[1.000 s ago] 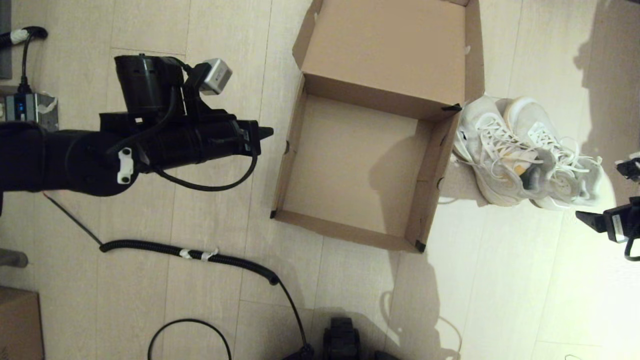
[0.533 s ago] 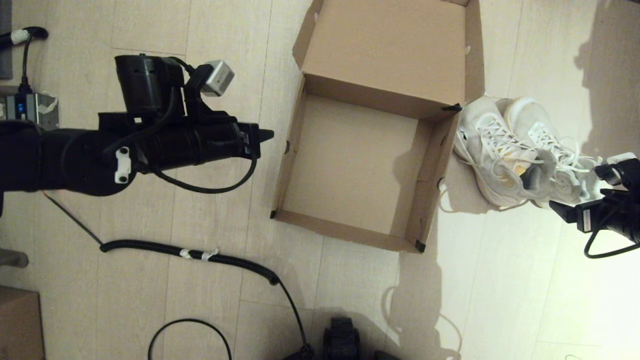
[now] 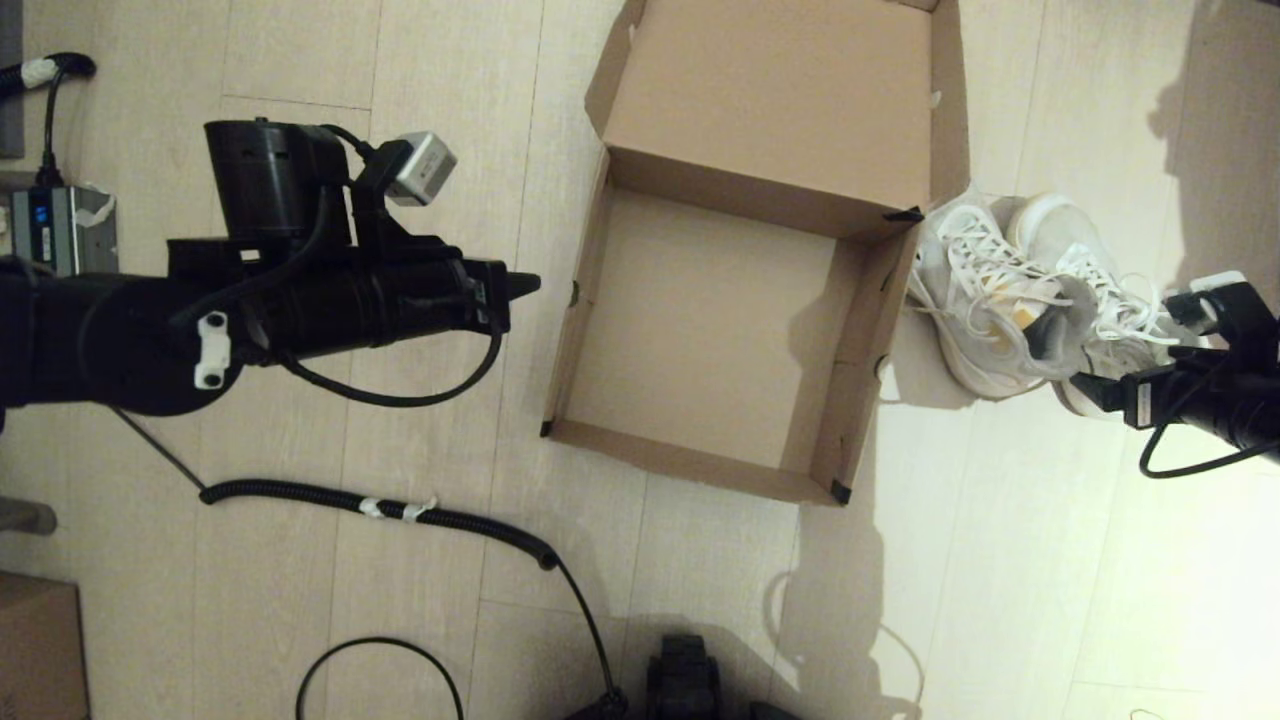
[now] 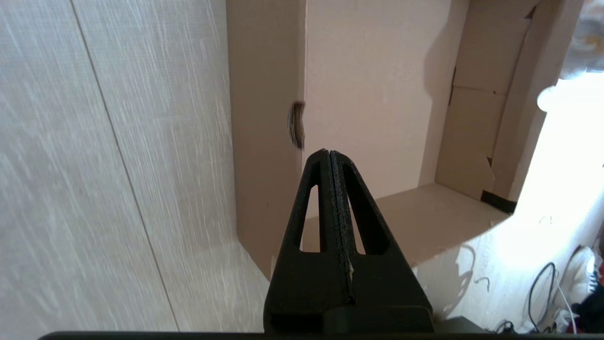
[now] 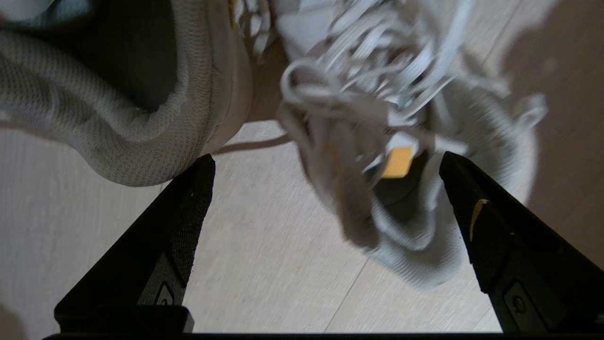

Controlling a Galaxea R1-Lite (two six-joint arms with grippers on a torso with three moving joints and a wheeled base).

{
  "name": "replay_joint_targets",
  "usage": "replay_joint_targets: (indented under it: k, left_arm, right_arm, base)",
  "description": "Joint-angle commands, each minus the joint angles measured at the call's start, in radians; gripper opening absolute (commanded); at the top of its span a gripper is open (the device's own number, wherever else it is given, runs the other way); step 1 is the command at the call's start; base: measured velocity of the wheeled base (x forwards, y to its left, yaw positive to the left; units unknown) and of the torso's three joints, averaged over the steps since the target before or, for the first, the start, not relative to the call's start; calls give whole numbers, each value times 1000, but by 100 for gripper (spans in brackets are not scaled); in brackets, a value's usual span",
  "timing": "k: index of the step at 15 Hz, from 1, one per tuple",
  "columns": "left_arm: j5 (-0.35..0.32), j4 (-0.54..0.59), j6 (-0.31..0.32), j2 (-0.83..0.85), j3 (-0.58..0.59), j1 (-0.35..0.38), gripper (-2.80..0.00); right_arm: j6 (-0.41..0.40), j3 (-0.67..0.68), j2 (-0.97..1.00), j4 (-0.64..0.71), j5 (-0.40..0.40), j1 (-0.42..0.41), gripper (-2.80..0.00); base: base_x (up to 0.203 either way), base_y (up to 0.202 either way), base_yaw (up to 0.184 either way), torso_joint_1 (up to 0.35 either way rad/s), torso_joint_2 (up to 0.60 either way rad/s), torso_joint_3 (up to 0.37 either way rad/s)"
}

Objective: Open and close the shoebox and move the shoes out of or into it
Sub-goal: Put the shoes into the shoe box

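Note:
The brown shoebox (image 3: 690,458) lies open on the floor, its lid folded back and nothing inside it. The two white shoes (image 3: 985,300) stand just right of its right wall, laces loose. My right gripper (image 3: 1125,345) is open at their heel ends. In the right wrist view one shoe's heel (image 5: 415,236) lies between the spread fingers (image 5: 188,212), close to one finger. The other shoe (image 5: 118,123) sits just beyond the opposite fingertip. My left gripper (image 3: 528,286) hangs shut, left of the box, pointing at its left wall (image 4: 264,141). It holds nothing.
A coiled black cable (image 3: 400,510) runs across the floor in front of the left arm. A grey power unit (image 3: 55,215) sits at the far left. A small plain carton (image 3: 35,650) fills the near-left corner. The robot's base (image 3: 685,685) shows at the bottom.
My right gripper has come in from the right edge up to the shoes' heels. The shoe nearer the box has tipped slightly toward it. My left arm has drifted a little left and nearer.

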Motion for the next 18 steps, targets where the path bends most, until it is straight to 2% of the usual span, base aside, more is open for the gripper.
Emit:
replay_joint_targets:
  k: [1,2,4,6,14,16,18]
  left_arm:
    - [-1,-2,0,-34,25,1,-280]
    - [-1,-2,0,-39,33,0,-280]
    - [-1,-3,1,-35,31,-1,-280]
    - [-1,-3,1,-34,27,-4,-280]
    - [-3,-2,4,-22,9,-6,-280]
    - [-3,-2,4,-24,9,-6,-280]
    - [-3,-2,3,-27,12,-6,-280]
  right_arm:
    - [-2,-41,-13,5,-1,4,0]
    - [-2,-73,-49,54,-2,1,0]
    - [14,-161,-154,309,1,-2,0]
    - [100,-225,-194,421,-3,-2,0]
    - [110,-203,-180,449,-4,8,0]
    - [139,-214,-177,447,-4,27,0]
    - [214,-220,-173,449,-6,52,0]
  base:
    - [0,0,0,0,0,0]
    - [0,0,0,0,0,0]
    - [0,0,0,0,0,0]
    - [0,0,0,0,0,0]
    - [0,0,0,0,0,0]
    - [0,0,0,0,0,0]
    - [0,0,0,0,0,0]
